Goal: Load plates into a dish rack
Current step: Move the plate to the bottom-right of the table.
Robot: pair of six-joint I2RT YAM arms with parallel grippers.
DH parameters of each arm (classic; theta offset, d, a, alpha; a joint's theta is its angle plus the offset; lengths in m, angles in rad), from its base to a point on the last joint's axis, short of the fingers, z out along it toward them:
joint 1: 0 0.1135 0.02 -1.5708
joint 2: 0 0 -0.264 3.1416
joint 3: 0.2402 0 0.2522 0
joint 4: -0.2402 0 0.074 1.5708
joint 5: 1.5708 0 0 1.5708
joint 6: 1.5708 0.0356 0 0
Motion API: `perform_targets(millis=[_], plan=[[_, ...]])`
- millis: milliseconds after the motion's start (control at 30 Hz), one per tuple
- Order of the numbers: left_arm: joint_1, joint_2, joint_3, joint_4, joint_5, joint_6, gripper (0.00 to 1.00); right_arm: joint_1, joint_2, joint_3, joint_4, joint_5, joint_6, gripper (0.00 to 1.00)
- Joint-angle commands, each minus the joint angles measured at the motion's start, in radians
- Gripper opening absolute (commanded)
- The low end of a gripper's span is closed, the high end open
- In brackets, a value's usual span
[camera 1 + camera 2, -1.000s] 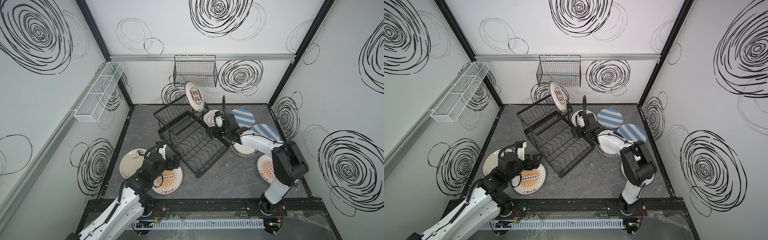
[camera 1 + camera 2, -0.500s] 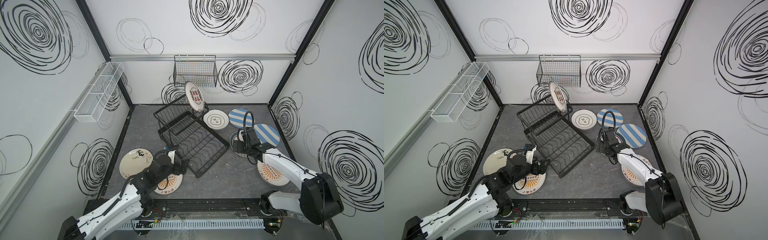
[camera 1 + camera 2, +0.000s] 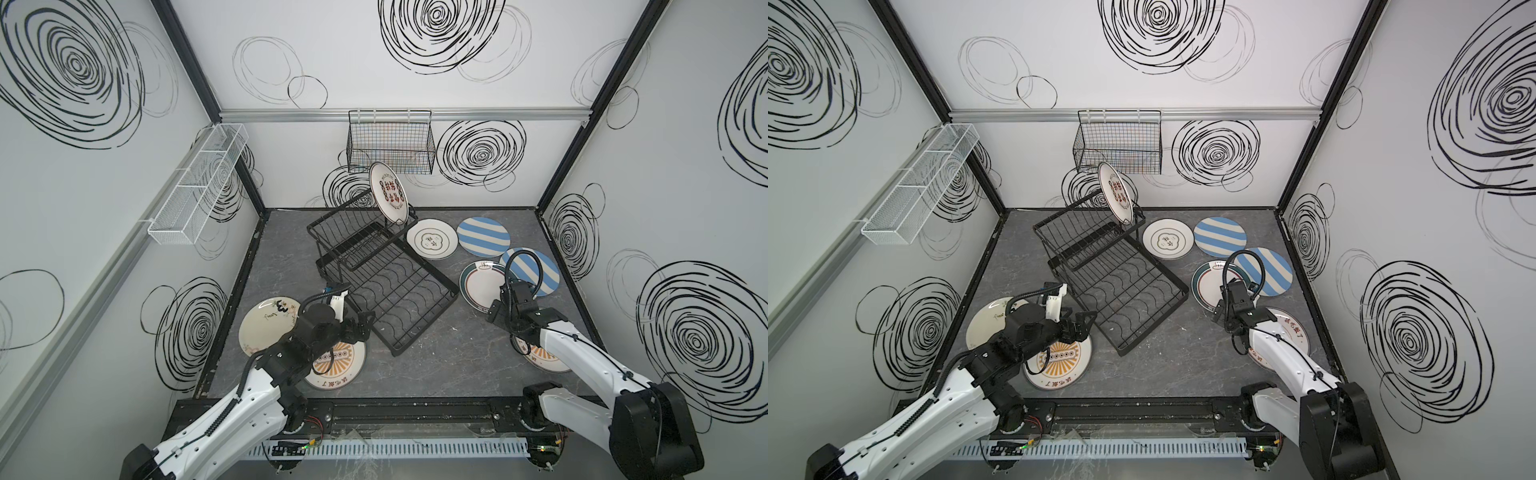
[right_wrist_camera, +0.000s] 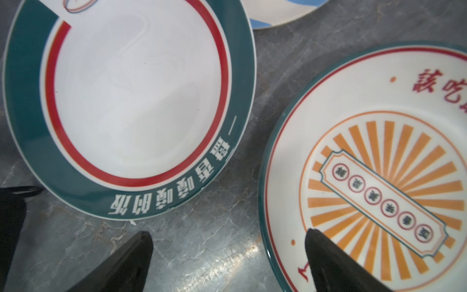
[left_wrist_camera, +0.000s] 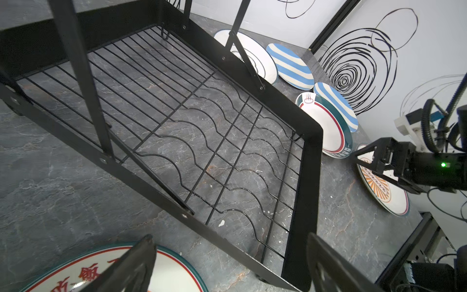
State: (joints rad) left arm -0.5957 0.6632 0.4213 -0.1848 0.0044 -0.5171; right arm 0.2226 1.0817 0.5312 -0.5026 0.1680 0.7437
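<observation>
Grey worktop (image 3: 449, 361), dish rack (image 5: 312, 189) at centre
Left gripper (image 3: 361, 326) released; right gripper (image 4: 227, 232) released, seemingly over sunburst plate (image 4: 379, 177) at right edge

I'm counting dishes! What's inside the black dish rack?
One plate with red characters stands on edge in the dish rack's upper basket. The lower tray holds nothing. Wires hide how the plate's bottom edge sits.

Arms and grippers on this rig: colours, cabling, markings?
The left arm and right arm have white shells and black joints. The left gripper and right gripper are black with pointed triangular fingers. A black corrugated cable loops at each wrist; a green light shows on the right wrist.
</observation>
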Motion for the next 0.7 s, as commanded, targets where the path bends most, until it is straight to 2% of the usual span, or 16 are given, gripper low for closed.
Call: perform_targets(millis=[0,233,400,667], plan=[[0.023,-0.010,0.028,0.014,0.046,0.022,0.96,-0.004,0.002,0.001,-0.034,0.052,0.056,0.99],[0.033,0.000,0.022,0.023,0.075,0.028,0.96,-0.032,0.044,-0.054,0.043,-0.023,0.060,1.00],[0.040,-0.013,0.022,0.010,0.071,0.035,0.96,-0.034,0.086,-0.028,0.015,-0.047,0.055,1.00],[0.044,-0.010,0.021,0.015,0.079,0.040,0.96,-0.025,0.131,-0.030,0.042,-0.176,0.030,1.00]])
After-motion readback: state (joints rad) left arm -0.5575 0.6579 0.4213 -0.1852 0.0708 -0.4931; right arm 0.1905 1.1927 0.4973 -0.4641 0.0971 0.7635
